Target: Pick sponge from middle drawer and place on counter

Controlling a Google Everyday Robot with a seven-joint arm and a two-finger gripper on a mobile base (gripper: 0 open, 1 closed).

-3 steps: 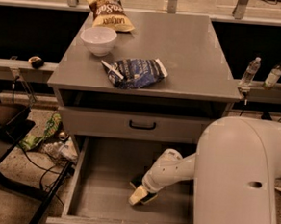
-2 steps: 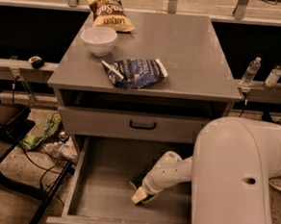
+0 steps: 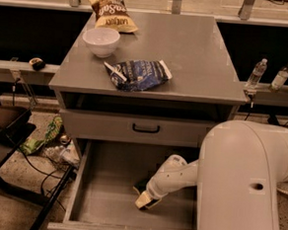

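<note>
camera view: gripper at the sponge inside the middle drawer.

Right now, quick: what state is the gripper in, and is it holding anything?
Gripper: low inside the middle drawer, right at the sponge; it is partly open and closing; whether it is gripping the sponge yet cannot be told.

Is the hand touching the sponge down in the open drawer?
Cannot tell. In the camera view the hand sits low in the middle drawer right over the sponge, and the arm hides where they would meet.
</note>
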